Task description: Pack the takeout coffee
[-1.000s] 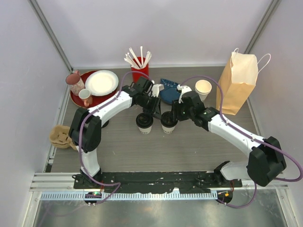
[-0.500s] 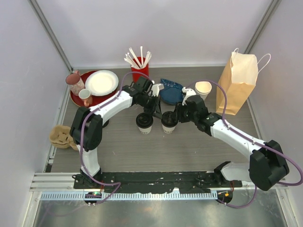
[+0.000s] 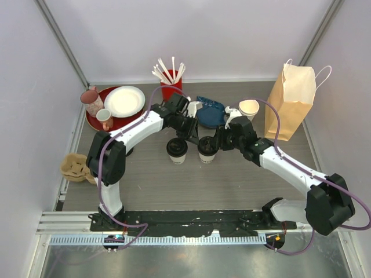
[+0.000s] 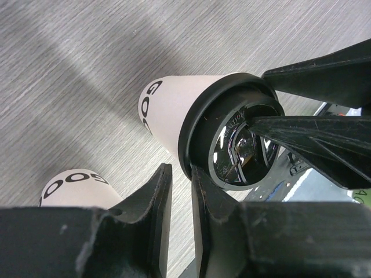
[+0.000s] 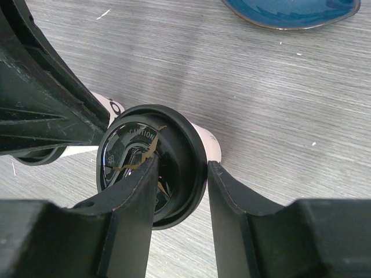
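Note:
Two takeout coffee cups stand side by side mid-table: the left cup and the right cup, both cream-white with black lids. My right gripper straddles the right cup's lid. One finger rests on the lid's top and the other presses outside its rim, shut on it. My left gripper hovers between the cups, its jaws a narrow gap apart with table and the edge of the right cup's lid showing between them. Its right finger leans against the same lid's rim.
A brown paper bag stands at the back right, with a lidless paper cup and a blue bowl beside it. A red straw holder, a red tray with plate and mugs, and a pulp carrier sit to the left.
My right gripper has shifted slightly right and its jaws have narrowed onto the right cup's lid rim. The left gripper has barely moved. Both cups stand where they were.

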### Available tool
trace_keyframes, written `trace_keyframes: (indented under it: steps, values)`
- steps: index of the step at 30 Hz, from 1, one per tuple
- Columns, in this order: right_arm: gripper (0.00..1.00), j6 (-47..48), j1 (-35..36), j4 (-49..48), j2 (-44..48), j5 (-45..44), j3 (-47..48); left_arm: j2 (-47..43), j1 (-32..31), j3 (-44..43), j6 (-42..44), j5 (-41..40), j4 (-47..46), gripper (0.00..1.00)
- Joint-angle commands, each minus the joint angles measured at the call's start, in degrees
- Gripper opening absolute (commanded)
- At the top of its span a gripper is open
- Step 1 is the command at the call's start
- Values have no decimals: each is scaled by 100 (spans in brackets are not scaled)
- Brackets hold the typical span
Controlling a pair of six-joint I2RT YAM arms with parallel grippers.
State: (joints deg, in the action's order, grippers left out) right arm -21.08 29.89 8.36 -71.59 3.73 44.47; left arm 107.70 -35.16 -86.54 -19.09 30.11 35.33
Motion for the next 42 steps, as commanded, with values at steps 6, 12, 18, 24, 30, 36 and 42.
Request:
trace_keyframes:
  steps: [6,12,18,24,30,36,42]
  values:
    - [52,438,8,825,5,-302,826,-372,-61,-451,318,-444,255,25]
    - [47,552,17,1089,40,-584,1213,-548,-61,-670,362,-620,352,27]
    - [40,175,183,1203,128,-627,1012,-593,-290,-575,222,-620,273,31]
    - [38,-27,201,1028,137,-444,678,-224,-378,-741,116,-550,317,31]
    - [33,-54,219,940,23,-443,616,-74,-510,-715,99,-550,325,30]
    - [27,-72,219,895,14,-258,545,58,-527,-627,55,-567,334,27]
    - [20,-89,219,922,-65,-162,511,93,-536,-548,2,-445,299,24]
